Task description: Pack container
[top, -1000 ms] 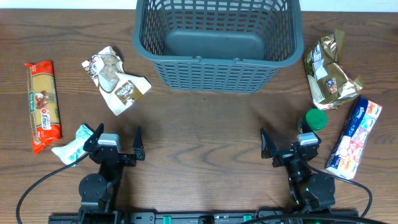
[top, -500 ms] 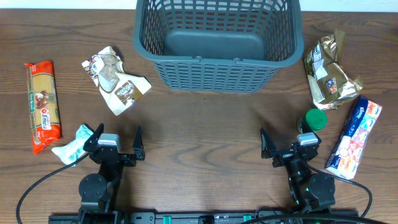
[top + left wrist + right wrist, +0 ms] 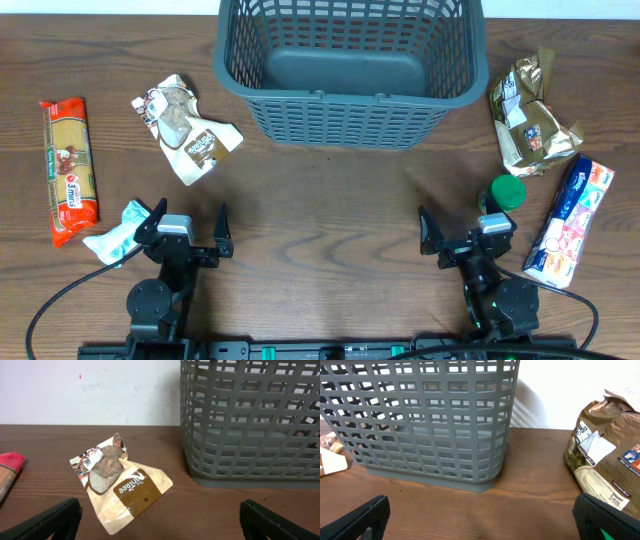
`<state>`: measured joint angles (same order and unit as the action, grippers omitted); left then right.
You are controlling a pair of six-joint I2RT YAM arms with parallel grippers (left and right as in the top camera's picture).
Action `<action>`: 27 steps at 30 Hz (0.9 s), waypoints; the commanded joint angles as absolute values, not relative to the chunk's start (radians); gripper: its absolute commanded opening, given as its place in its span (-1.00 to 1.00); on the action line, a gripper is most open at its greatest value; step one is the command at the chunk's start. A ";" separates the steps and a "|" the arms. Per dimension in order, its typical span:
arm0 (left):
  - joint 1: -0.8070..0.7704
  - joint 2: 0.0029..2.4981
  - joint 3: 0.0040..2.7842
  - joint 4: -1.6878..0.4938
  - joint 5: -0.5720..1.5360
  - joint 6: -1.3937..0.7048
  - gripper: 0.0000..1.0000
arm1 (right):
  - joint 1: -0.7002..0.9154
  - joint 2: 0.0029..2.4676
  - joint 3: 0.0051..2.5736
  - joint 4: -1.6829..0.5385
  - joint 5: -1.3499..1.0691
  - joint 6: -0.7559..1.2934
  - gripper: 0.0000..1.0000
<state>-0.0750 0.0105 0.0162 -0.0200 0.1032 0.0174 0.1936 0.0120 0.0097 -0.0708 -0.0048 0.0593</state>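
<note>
Packing has not begun: the container [image 3: 345, 120] is empty, the packets [image 3: 190, 135] lie outside it, and the left tool [image 3: 187, 220] and right tool [image 3: 460, 235] stand apart, holding nothing.

We see the container [image 3: 345, 120] as matt grey moulded plastic. The table [image 3: 320, 220] is dark grained wood with a faint sheen. The gold bag [image 3: 530, 125] is crinkled glossy foil; the tan pouch [image 3: 205, 145] looks perhaps like matt paper.

Left arm [image 3: 172, 262] and right arm [image 3: 481, 268] rest, jaws wide.
</note>
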 commanded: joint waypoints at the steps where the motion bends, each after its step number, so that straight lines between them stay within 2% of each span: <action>1: -0.080 0.004 0.004 -0.060 0.139 0.002 0.97 | 0.191 0.006 0.005 -0.073 -0.008 0.066 0.99; 27: -0.080 0.004 0.004 -0.049 0.111 0.006 0.97 | 0.190 0.007 0.006 -0.072 0.002 0.084 0.98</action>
<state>-0.0750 0.0105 0.0162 -0.0189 0.1032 0.0177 0.1936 0.0120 0.0097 -0.0704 -0.0044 0.0605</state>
